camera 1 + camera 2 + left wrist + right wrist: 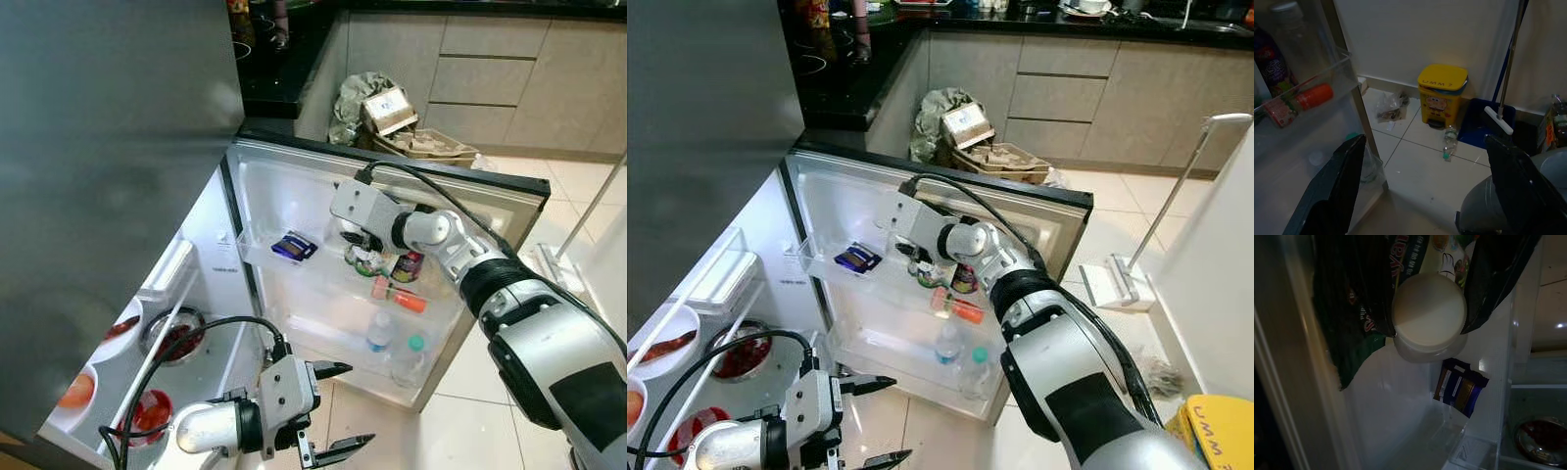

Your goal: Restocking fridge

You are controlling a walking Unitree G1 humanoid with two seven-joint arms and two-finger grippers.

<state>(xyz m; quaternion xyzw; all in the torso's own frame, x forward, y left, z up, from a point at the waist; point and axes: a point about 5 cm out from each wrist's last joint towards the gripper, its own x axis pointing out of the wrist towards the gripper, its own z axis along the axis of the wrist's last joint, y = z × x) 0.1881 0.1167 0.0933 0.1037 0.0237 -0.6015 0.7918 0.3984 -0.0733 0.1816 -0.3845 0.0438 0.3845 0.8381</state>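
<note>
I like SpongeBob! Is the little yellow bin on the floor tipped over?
No, the yellow bin stands upright on the tiled floor against the wall, lid on top.

The right claw [355, 238] hides most of the white-lidded jar's [1429, 313] label.

Two water bottles [380, 331], one orange bottle [400, 298], one blue packet [293, 246], four bowls [172, 335].

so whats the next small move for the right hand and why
Probably keep the fingers closed and lift. The right hand is at the door shelf, its black fingers closed around a white-lidded bottle standing beside the blue packet. Then draw back. The left hand hangs open, idle.
</note>
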